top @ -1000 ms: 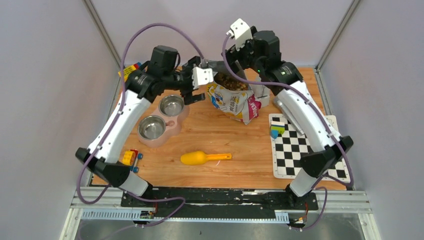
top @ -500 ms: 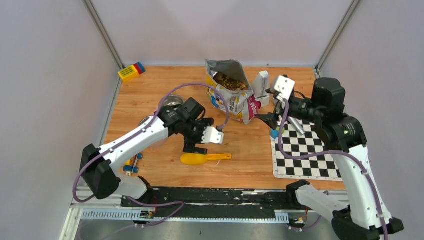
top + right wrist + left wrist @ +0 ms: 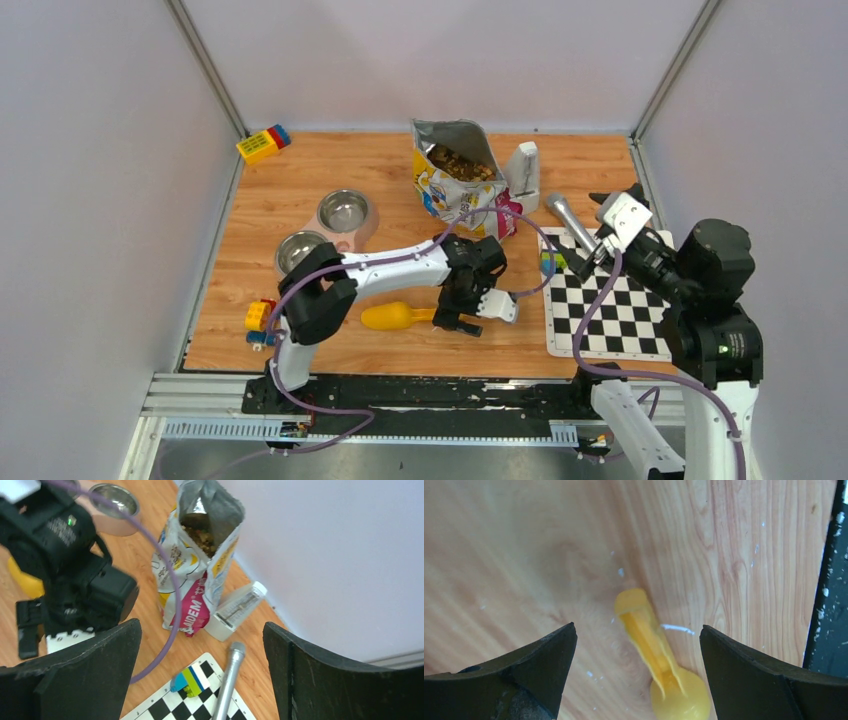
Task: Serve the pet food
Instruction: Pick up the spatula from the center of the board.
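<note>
While the left gripper hangs spread wide over the yellow scoop — handle crosswise between its jaws — the pet food sits well beyond it, in the open bag.

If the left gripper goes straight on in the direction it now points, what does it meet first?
Most likely the handle of the yellow scoop, lying on the table right below the open left gripper; nothing else shows in between.
</note>
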Tool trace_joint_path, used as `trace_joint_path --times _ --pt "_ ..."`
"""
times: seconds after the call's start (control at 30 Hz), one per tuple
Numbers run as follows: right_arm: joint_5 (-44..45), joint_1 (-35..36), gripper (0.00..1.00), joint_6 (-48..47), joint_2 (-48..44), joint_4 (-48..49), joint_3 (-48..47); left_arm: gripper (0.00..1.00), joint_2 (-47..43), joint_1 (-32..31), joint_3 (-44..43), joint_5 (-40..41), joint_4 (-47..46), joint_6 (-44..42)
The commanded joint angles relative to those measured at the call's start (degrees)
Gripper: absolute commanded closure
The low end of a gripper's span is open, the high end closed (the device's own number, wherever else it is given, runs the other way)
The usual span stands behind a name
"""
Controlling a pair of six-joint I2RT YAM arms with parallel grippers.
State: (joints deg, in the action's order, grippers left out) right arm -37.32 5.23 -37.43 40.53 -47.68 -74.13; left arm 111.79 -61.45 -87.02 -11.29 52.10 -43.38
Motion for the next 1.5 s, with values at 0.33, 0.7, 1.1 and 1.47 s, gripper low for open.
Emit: trace_joint_path --times 0.33,0.7,1.1,1.47 --pt "1.80 -2.77 0.08 4.70 1.15 4.08 -4.85 0.12 10.98 -2.18 -6.76 10.43 6.84 6.20" --pt "2.41 -2.77 0.08 5.97 3.53 4.04 -9.54 0.72 14.30 -4.36 -8.73 12.59 13.56 7.53" --pt "0.14 -2.75 0.07 15.61 11.79 4.62 -27.07 1.00 -2.58 -2.65 -33.69 5.29 25.37 9.75" --pt "-16.71 -2.76 0.04 30.77 20.02 14.71 -31.96 1.00 -31.80 31.68 -34.80 -45.15 -3.86 25.41"
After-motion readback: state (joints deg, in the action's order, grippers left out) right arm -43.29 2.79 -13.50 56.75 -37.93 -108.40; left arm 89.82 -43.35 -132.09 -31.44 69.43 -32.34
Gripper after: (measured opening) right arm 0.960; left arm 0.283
